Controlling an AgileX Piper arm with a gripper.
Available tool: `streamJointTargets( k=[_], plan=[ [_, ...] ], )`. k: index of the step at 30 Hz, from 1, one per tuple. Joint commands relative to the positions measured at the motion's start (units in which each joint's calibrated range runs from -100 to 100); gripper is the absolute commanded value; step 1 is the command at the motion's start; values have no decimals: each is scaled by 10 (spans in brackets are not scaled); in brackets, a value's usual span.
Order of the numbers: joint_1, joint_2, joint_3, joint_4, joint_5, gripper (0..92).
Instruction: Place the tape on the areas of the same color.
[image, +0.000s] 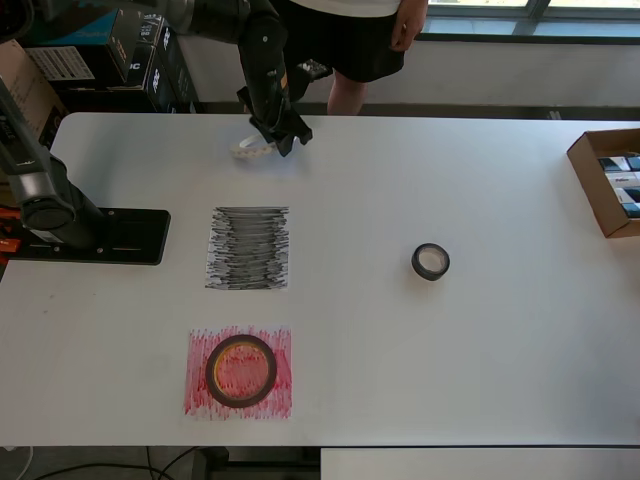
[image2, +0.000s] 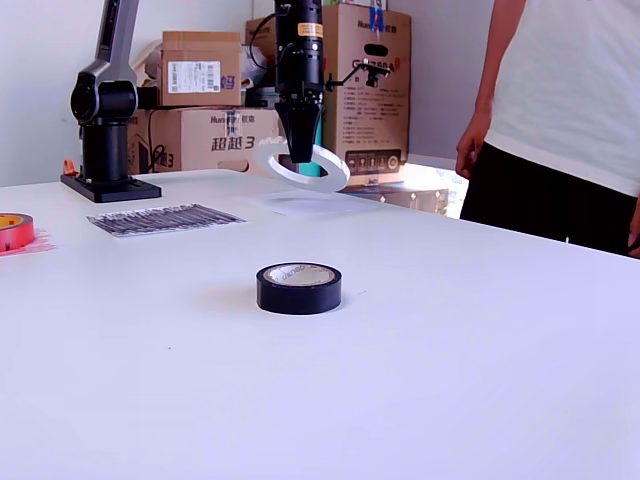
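My gripper (image: 283, 136) (image2: 300, 150) is shut on the rim of the large white tape roll (image: 250, 148) (image2: 303, 166). The roll hangs tilted just above the plain white sheet (image2: 310, 205) at the far side of the table. The red tape roll (image: 241, 371) (image2: 12, 230) lies on the red scribbled sheet (image: 280, 395). Apart from every sheet, the smaller black tape roll (image: 430, 262) (image2: 298, 288) lies flat on the bare table. The black scribbled sheet (image: 248, 248) (image2: 165, 218) has nothing on it.
The arm's base (image: 90, 235) (image2: 105, 185) is clamped at the overhead view's left edge. An open cardboard box (image: 608, 182) stands at the right edge. A person (image: 360, 40) (image2: 560, 120) stands at the far side, and cardboard boxes (image2: 215, 100) are stacked behind the table.
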Motion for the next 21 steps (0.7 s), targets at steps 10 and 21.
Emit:
streamJointTargets(
  k=[10, 21],
  plan=[
    [30, 1, -1, 0, -4, 0],
    [54, 2, 6, -23, -4, 0]
  ],
)
